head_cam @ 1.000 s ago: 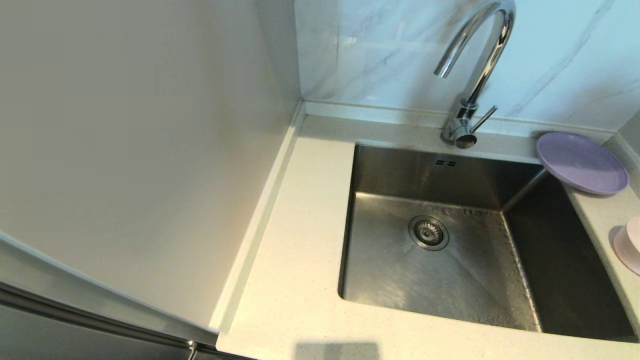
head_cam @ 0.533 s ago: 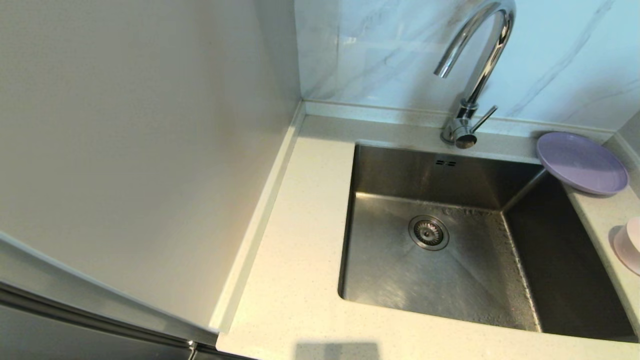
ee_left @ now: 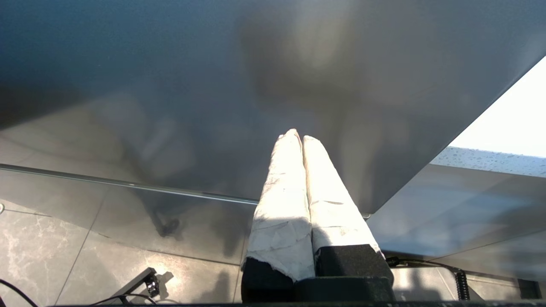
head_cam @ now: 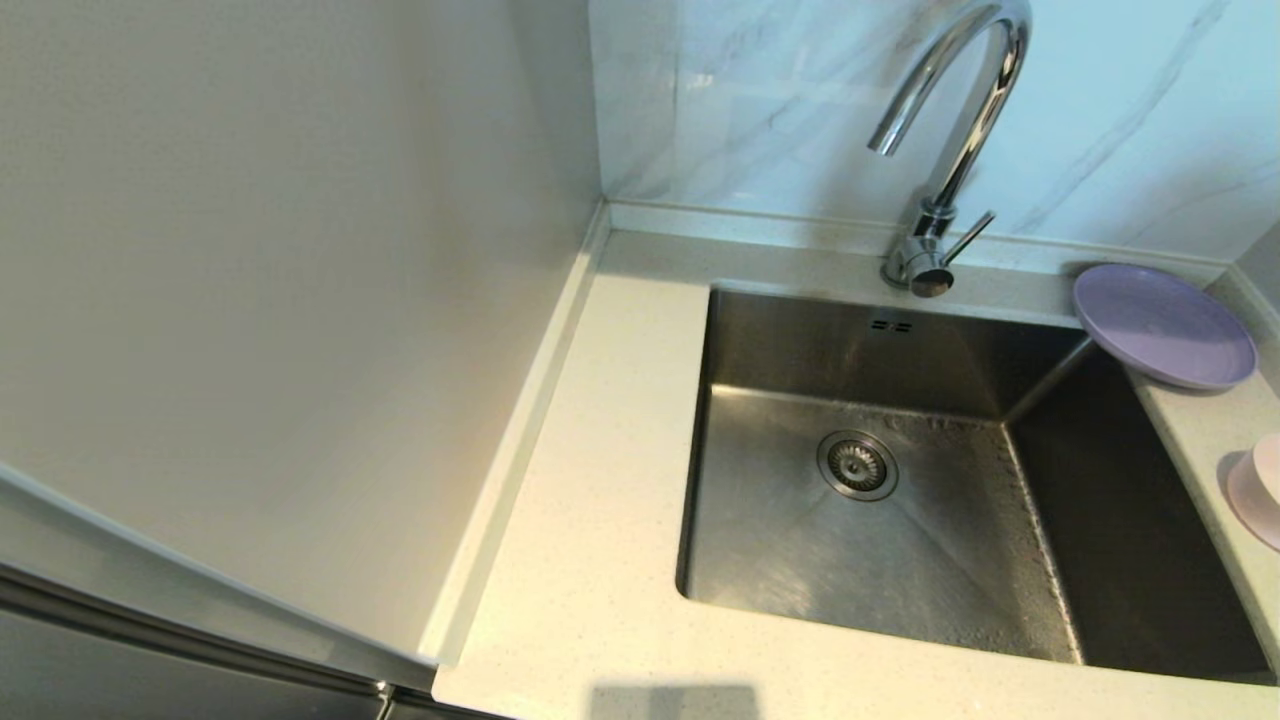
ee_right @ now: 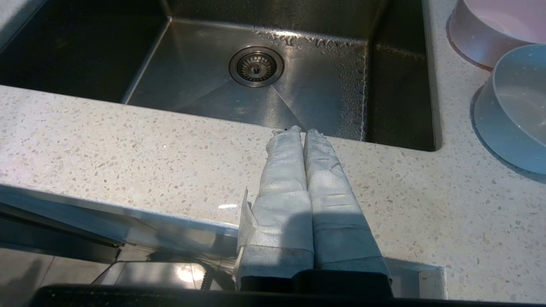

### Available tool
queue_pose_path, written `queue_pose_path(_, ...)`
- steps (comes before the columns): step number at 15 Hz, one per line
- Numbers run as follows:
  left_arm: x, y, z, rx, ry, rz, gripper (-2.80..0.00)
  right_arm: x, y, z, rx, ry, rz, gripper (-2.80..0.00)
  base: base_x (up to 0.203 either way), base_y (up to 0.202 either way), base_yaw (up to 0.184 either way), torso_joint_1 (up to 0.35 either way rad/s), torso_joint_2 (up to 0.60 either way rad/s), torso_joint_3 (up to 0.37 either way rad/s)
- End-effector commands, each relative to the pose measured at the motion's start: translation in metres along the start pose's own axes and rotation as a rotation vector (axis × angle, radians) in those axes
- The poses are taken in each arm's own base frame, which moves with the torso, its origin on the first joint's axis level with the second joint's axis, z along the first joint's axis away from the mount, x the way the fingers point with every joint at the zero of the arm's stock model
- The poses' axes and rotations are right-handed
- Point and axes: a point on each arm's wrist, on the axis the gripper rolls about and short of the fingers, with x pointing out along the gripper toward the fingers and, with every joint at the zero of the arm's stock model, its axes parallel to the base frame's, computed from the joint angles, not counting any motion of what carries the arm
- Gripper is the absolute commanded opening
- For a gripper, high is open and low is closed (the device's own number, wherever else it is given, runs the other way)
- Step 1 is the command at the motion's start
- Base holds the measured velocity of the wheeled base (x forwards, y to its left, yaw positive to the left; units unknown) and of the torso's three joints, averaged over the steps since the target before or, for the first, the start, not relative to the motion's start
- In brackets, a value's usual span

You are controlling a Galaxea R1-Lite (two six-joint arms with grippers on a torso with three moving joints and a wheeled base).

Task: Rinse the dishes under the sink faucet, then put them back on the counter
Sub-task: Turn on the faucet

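Waiting at the start: left gripper [ee_left: 302,138] parked off the desk's left edge, jaws pressed together; sink [head_cam: 780,540] empty, faucet [head_cam: 950,130] dry; right gripper [ee_right: 303,131] likewise pressed together at the front edge; lilac plate [head_cam: 1165,325], pink bowl [ee_right: 499,25], grey bowl [ee_right: 512,123] unrinsed along the right edge.

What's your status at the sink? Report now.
Left end effector shut, empty, parked low. Right end effector shut, empty, at counter front. Lilac plate, pink bowl, grey bowl on counter. Sink unobstructed.

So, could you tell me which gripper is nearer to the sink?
Right. The right gripper, shut, sits above the counter at the sink's front edge. The left gripper, shut, faces a grey panel, no sink in view.
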Motion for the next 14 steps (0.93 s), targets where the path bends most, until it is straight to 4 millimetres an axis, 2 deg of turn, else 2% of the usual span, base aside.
queue_pose_path(1, 0.0, 0.0, 0.0, 0.0, 0.0, 0.0, -2.8, 0.0007, -0.0001, -0.0021, 0.001, 0.009, -0.001, -2.8, 0.0, 0.0, 0.0, 0.0, 0.0, 0.0)
queue_pose_path(14, 0.0, 0.0, 0.0, 0.0, 0.0, 0.0, -2.8, 0.0007, -0.0001, -0.0021, 0.0, 0.009, 0.001, -2.8, 0.0, 0.0, 0.0, 0.0, 0.0, 0.0)
